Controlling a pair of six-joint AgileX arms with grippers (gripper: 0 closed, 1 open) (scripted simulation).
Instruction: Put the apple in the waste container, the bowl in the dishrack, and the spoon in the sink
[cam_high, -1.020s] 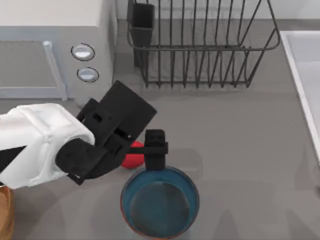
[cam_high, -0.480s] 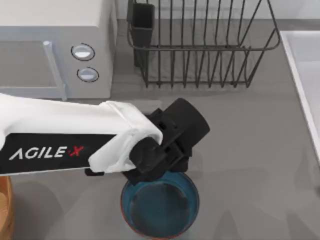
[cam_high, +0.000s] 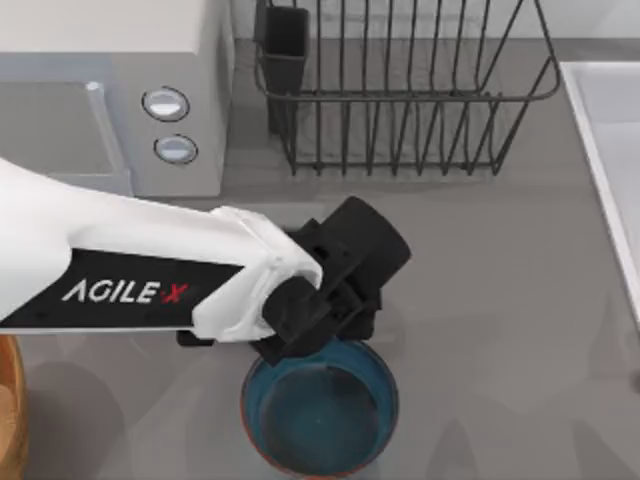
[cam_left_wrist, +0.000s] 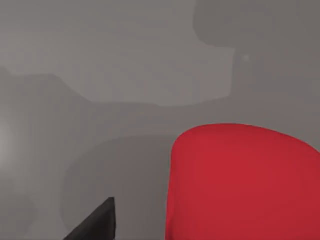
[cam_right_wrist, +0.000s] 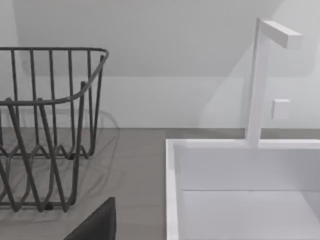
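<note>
Left arm (cam_high: 150, 285) has swung in from the table's left edge over the last sec & now lies across the mid-table, its black wrist sitting over the spot just behind the bowl (cam_high: 320, 405); since half a sec ago it barely shifted, so prob. settling for the pick. Apple (cam_left_wrist: 245, 182) was in plain sight next to the bowl rim a sec ago; now covered from above by the wrist, but the left wrist cam has it big & close, on the table right under the left gripper (cam_left_wrist: 90, 227). One dark finger tip beside it; jaws' state: can't tell. My read: apple grasp is the step in hand, not yet lifted; bowl & spoon steps still to do.

Bowl sits empty near the table's front edge. Rack (cam_high: 400, 95) at the back edge, empty. Sink (cam_high: 605, 150) at the right edge. Bin (cam_high: 8, 410) rim at the front-left corner. Microwave (cam_high: 110, 95) in the back-left corner.

Table is plain grey, matte, w/ soft shadows. Right wrist cam: rack, sink w/ white tap (cam_right_wrist: 262, 80), pale wall behind.
</note>
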